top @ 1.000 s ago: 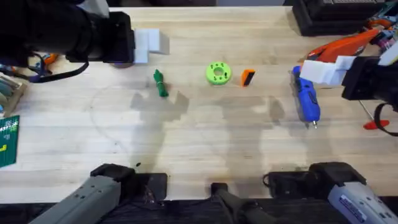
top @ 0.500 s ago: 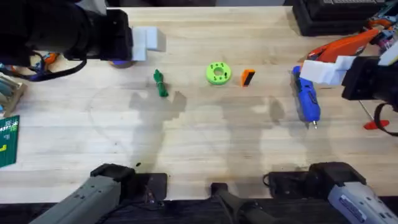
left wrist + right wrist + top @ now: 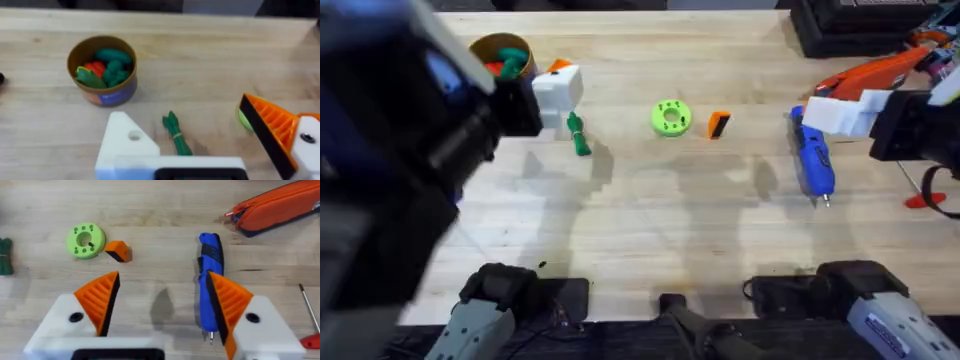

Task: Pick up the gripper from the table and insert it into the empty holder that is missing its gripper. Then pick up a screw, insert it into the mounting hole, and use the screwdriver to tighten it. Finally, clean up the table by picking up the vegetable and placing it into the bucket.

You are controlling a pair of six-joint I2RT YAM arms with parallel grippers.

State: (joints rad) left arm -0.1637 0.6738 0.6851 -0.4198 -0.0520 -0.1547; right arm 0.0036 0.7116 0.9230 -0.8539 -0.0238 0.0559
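Bright, even light falls from above on the pale wood bench [image 3: 650, 215], with no glare. Soft grey shadows lie on the boards in the overhead view, between the bench's middle and its near edge. The left arm [image 3: 390, 150] rises close under the camera, large, dark and smeared by blur. The left wrist view is soft; the bucket [image 3: 103, 69] looks slightly fuzzy

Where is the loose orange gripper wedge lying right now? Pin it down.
In the overhead view the wedge lies on the table right of centre, just right of the lime-green disc and left of the screwdriver.
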